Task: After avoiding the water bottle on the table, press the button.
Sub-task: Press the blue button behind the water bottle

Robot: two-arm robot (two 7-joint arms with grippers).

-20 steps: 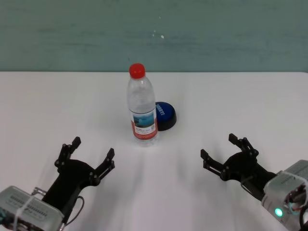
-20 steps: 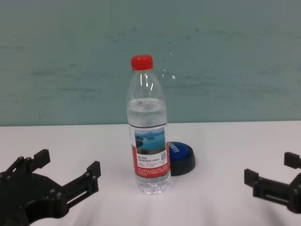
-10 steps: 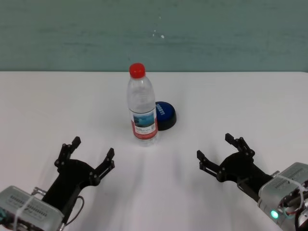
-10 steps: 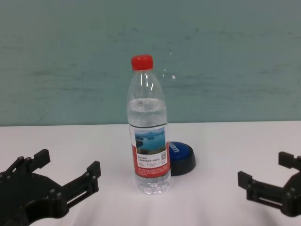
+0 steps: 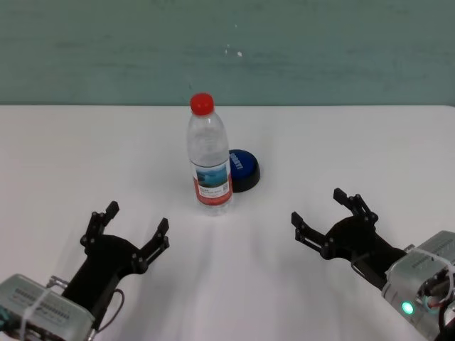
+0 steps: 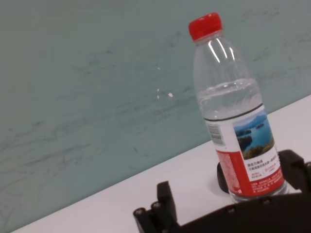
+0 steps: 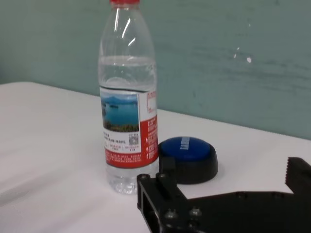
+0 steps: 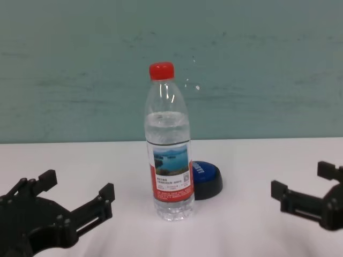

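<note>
head view puts the button [image 5: 242, 169] near the middle of the tabletop [image 5: 370, 156], its blue dome partly hidden behind the water bottle [image 5: 209, 160], which stands upright just in front of it on the robot's left side and seems to touch or nearly touch it. the button's right and far sides look open.

the right gripper [image 5: 330, 219] hovers low over the tabletop, nearer the robot and well to the right of the button, fingers spread wide and holding nothing. the left gripper [image 5: 133, 227] sits near the front left, fingers also spread and empty, apparently idle.

the main risk, as i judge it: a straight reach from the front or left would clip the tall bottle and tip it — it's narrow at the base and would likely fall onto the button or roll. wide fingers make the sweep broader too, so a finger could catch the label even on a close pass.

room is plentiful to the right and behind the button — bare tabletop out to the far edge, so an approach from the right looks safest.
</note>
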